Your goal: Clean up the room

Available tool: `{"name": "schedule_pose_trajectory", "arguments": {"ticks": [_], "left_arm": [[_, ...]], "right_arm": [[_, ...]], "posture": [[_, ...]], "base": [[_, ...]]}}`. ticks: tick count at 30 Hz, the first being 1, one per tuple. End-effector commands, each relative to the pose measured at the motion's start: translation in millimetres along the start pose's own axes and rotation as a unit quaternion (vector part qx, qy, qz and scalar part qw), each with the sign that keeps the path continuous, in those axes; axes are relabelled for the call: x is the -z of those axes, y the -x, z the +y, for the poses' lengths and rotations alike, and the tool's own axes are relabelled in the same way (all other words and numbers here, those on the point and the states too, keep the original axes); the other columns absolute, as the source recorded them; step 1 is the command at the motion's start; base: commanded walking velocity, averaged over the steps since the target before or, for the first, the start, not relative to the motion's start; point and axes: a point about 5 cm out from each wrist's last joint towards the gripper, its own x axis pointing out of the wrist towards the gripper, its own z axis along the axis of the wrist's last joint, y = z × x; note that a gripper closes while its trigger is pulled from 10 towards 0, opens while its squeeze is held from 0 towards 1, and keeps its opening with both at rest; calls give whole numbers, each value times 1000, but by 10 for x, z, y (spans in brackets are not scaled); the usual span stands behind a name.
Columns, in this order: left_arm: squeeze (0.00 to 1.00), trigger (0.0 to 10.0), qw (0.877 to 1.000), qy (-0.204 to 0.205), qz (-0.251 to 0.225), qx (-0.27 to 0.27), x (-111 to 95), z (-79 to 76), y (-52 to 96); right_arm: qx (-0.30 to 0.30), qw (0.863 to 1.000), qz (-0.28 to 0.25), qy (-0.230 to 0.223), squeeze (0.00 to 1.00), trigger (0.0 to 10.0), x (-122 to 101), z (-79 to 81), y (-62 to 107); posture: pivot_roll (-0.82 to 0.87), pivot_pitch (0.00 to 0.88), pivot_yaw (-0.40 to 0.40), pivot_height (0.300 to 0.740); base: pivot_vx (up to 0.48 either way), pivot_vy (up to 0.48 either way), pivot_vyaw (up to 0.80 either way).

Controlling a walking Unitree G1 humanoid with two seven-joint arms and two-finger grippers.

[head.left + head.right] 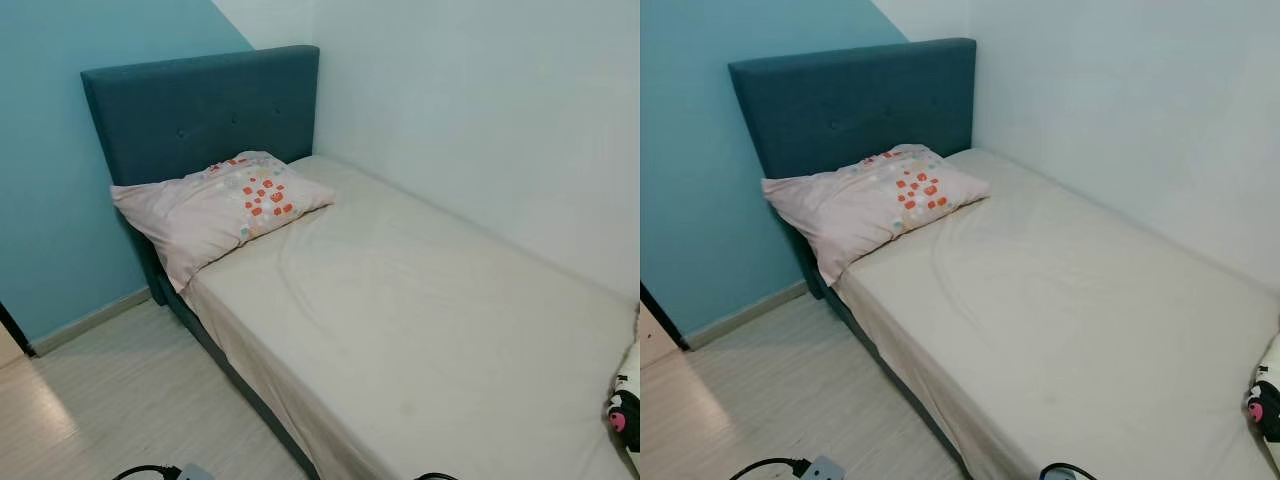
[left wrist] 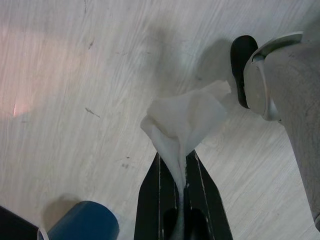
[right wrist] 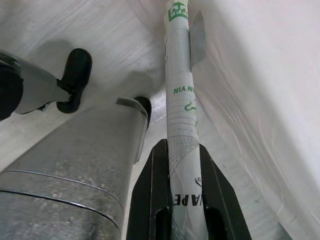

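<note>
Left gripper is clamped on a crumpled white tissue, held above the pale wood floor. Right gripper grasps a rolled white packet with green print, beside the bed sheet. A pillow lies at the bed's headboard.

You see soft, even light and sharp focus on the bed. On the floor, blurred shadows and a faint pink glow appear.

rolled packet | green print, partly legible "YIN" | black letters "APE" near base
</note>
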Motion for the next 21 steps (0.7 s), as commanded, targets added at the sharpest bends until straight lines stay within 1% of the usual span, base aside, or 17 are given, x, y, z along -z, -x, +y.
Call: {"name": "schedule_pose_trajectory", "arguments": {"ticks": [1,4,6,10,13,14,16,19,21], "left_arm": [[0,10000,999,2,8,32,24,-177,7],[0,10000,999,-1,10,31,24,-168,6],[0,10000,999,-3,11,30,21,-160,5],[0,10000,999,-3,14,31,27,-157,5],[0,10000,999,-6,20,28,38,-143,4],[0,10000,999,-6,20,28,38,-143,4],[0,10000,999,2,28,27,127,-108,17],[0,10000,999,7,36,24,222,-55,32],[0,10000,999,9,37,24,231,-48,34]], "right_arm": [[18,1000,1,-3,0,10000,-7,-41,3],[23,1000,1,17,0,10000,-20,-75,7],[16,1000,5,26,0,10000,18,-96,17],[16,1000,8,25,0,10000,62,-130,29],[15,999,17,41,0,10000,168,-224,66],[15,999,17,41,0,10000,168,-224,66],[15,999,17,45,0,10000,152,-251,69],[16,998,14,54,0,10000,56,-299,65],[15,998,13,54,0,10000,35,-301,63]], "posture": [[55,0,-100,740],[55,0,-100,740],[55,0,-100,740],[56,0,-99,740],[56,0,-95,740],[56,0,-95,740],[56,0,-94,740],[56,0,-93,740],[56,0,-93,740]], "base": [[0,0,0],[0,0,0],[0,0,775],[0,0,775],[0,0,775],[0,0,775],[0,0,775],[0,0,775],[0,0,775]]}}
